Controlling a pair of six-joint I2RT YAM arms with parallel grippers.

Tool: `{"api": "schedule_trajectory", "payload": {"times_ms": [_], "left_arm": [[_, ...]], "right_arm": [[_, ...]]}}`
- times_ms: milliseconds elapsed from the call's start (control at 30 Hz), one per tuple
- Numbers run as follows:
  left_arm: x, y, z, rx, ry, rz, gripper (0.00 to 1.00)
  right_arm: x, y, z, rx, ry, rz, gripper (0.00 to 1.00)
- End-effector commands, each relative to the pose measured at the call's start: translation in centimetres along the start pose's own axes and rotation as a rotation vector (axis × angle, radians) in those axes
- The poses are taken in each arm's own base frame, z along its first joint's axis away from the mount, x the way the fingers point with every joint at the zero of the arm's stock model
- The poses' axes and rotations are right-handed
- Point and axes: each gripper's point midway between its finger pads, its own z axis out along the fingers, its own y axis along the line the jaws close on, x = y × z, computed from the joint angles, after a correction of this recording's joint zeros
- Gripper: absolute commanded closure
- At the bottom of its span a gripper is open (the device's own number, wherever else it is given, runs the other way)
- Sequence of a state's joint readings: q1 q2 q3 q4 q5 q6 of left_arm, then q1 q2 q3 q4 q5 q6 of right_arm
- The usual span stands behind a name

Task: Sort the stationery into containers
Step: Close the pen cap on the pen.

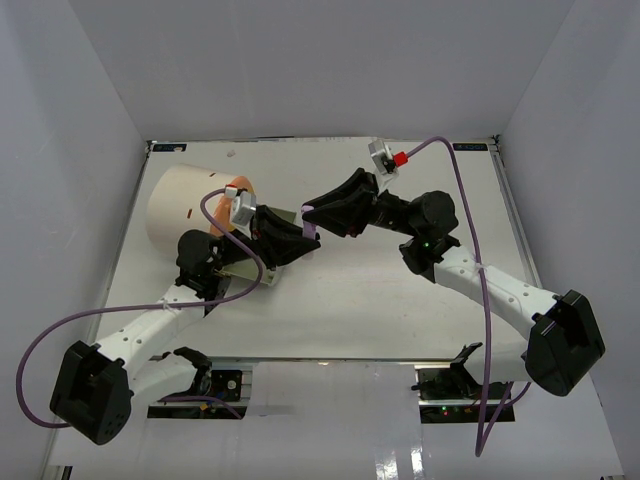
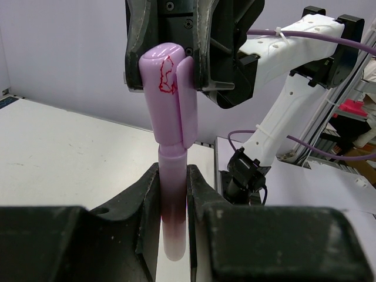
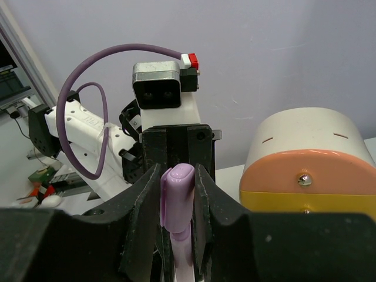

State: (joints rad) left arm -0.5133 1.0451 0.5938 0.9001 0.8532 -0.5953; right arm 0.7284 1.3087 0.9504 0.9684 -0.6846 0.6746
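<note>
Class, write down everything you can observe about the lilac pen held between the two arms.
The lilac pen looks like glossy plastic. It has a rounded cap with a side clip and a red scribbled outline, and a slimmer barrel with a darker band partway along. It is held in mid-air, bridging the two arms. The left end effector is shut on the barrel and the right end effector is shut on the cap. Nothing else visibly touches it.

We've got one capped lilac pen (image 2: 170,153) held mid-air; cream container (image 1: 185,205), orange-and-yellow face, stands upright.
</note>
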Motion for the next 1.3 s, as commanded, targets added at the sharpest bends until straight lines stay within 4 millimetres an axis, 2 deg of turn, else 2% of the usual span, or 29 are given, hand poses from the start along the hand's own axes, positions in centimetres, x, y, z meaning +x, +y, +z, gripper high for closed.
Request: {"api": "schedule_trajectory", "payload": {"times_ms": [0,200,467,900,1067,1133,1167,1267], "left_arm": [[-4.2,-0.9,1.1,0.037,-0.096,0.098,1.00],[-4.9,-1.1,1.3,0.052,-0.101,0.114,1.00],[-6.0,-1.7,1.3,0.069,-0.154,0.127,1.00],[-8.3,-1.9,1.5,0.066,-0.253,0.148,1.00],[-8.4,-2.0,1.6,0.073,-0.257,0.124,1.00],[-8.5,-2.2,1.6,0.081,-0.251,0.123,1.00],[-8.5,-2.3,1.6,0.084,-0.249,0.121,1.00],[-8.9,-2.8,1.4,0.085,-0.251,0.140,1.00]], "right_arm": [[1.1,0.6,-0.1,-0.040,0.052,0.014,0.87],[2.7,-0.2,-0.5,-0.012,0.091,0.038,0.86],[2.8,-0.1,-0.6,-0.032,0.045,0.065,0.83],[4.6,-0.9,-1.6,0.006,0.060,0.059,0.80],[5.0,-0.4,-1.5,-0.038,0.084,0.022,0.79],[5.4,-0.9,-1.4,-0.036,0.112,-0.005,0.79],[6.3,-1.5,-1.6,-0.013,0.151,0.021,0.79],[7.0,-1.6,-1.6,-0.030,0.187,0.027,0.80]]}}
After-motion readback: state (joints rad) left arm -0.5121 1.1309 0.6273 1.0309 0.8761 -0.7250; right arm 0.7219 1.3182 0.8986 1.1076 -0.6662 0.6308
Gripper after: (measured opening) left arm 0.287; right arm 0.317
